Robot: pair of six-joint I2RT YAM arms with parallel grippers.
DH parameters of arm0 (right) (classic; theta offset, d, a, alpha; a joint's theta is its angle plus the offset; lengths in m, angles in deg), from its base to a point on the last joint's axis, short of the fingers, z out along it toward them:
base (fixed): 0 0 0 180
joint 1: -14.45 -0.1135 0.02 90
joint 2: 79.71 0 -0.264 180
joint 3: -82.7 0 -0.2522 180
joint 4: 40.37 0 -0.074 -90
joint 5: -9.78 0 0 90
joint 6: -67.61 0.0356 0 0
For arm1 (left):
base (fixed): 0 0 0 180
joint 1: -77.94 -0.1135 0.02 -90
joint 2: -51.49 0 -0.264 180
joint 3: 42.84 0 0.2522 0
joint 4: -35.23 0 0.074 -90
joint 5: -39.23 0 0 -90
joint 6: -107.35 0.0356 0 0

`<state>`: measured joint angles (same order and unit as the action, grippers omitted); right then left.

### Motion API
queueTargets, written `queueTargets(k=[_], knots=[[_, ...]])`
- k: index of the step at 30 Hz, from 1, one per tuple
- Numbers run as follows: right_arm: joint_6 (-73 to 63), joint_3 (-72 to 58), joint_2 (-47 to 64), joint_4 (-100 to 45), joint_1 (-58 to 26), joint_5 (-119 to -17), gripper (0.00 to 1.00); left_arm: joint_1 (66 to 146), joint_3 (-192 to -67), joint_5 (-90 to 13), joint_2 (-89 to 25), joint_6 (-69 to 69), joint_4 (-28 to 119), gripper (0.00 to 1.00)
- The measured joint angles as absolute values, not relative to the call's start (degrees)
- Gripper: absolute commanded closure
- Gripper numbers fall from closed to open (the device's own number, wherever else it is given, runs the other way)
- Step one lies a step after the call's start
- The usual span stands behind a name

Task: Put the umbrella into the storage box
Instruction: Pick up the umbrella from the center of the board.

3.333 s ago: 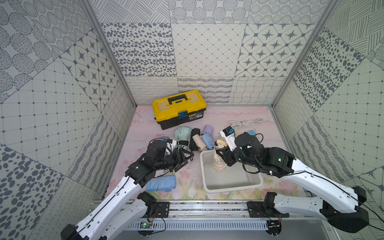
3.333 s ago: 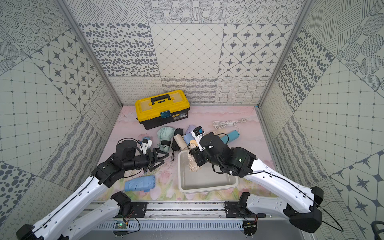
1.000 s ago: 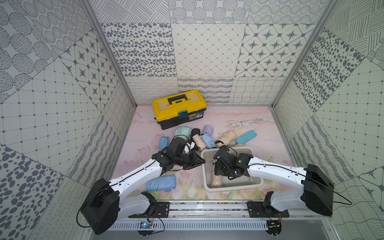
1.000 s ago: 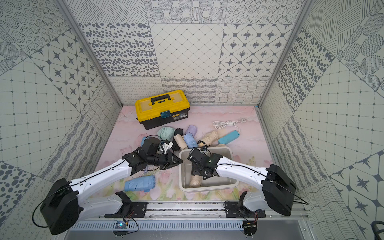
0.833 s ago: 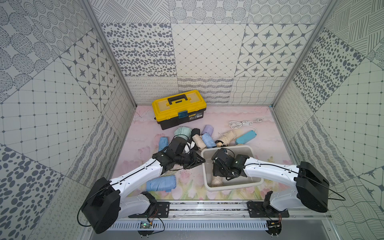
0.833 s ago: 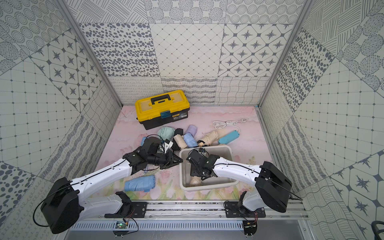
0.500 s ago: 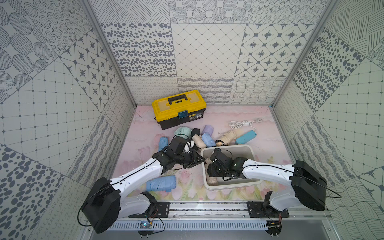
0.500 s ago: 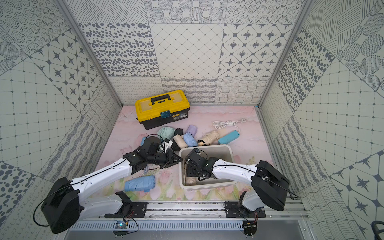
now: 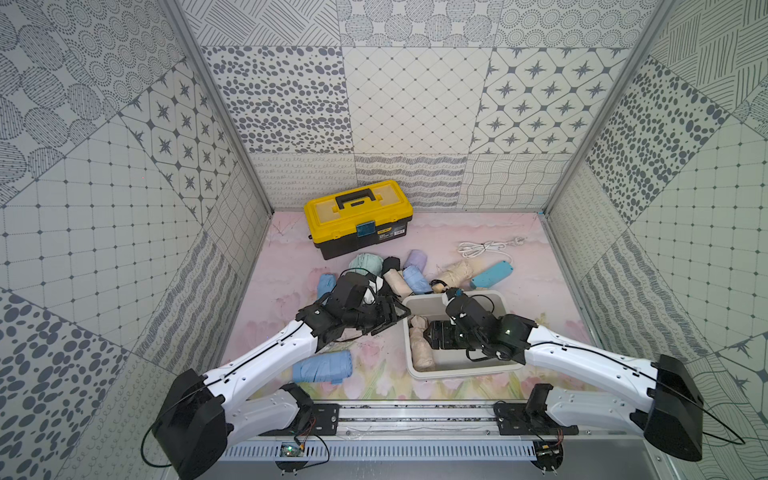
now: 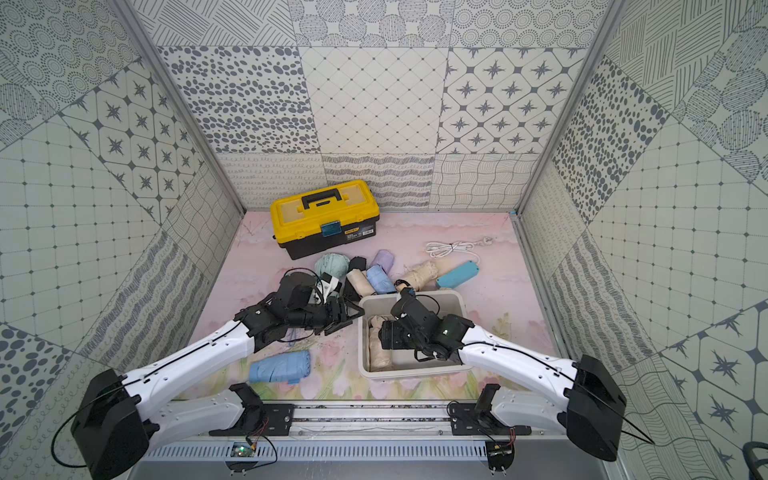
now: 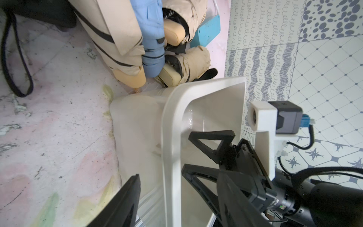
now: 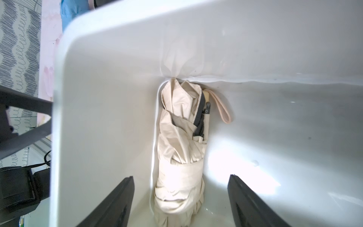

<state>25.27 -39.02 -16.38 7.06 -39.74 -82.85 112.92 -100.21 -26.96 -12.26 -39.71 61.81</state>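
Beige folded umbrella (image 12: 180,147) lies inside the storage box (image 12: 117,59) against one wall, below the spread, unclamped jaws of the right gripper (image 12: 180,176). The left gripper (image 9: 388,319), jaws apart, is just outside the box rim. Placement looks done; next, lift both grippers clear without snagging fabric

I can't read a single word from here. The only proper label I see is a pale label strip (image 9: 389,234) on the black front of the yellow-and-black toolbox (image 9: 357,208). The toolbox stands on the counter (image 9: 540,257) at about eleven o'clock from the storage box (image 9: 457,373). The strip shows in both top views, but its print is too small for me to make out. In the left wrist view, a black cylindrical housing (image 11: 275,204) on the right arm carries tiny white markings beside a green light, and those are unreadable as well.
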Motion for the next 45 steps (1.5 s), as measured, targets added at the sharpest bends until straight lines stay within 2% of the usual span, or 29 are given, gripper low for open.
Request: queueTargets(k=[6, 10, 12, 20, 31, 42, 45], knots=[[22.96, -34.41, -21.78, 12.5, -37.6, -83.77, 0.19, 105.9, -107.99, -32.29, -11.27, -35.62, 73.57, 0.22], [21.51, -32.14, -21.63, 13.51, -36.99, -84.23, 0.19, 98.1, -112.48, -35.61, -13.2, -29.74, 81.13, 0.06], [21.01, -31.44, -20.93, 13.86, -36.9, -84.36, 0.19, 95.3, -114.4, -37.6, -14.77, -26.14, 84.08, 0.01], [20.4, -30.59, -17.45, 13.31, -36.47, -84.53, 0.18, 87.87, -114.73, -45.56, -23.12, -10.84, 87.45, 0.01], [20.16, -30.59, -15.0, 10.95, -35.15, -82.98, 0.18, 78.89, -111.71, -49.21, -33.48, 1.6, 82.48, 0.01], [20.16, -30.59, -14.79, 10.21, -34.91, -82.17, 0.19, 75.81, -112.91, -47.96, -42.35, 6.98, 75.88, 0.01], [20.16, -30.59, -14.79, 10.1, -34.89, -82.17, 0.2, 75.41, -113.55, -47.83, -44.72, 7.68, 74.64, 0.06]])
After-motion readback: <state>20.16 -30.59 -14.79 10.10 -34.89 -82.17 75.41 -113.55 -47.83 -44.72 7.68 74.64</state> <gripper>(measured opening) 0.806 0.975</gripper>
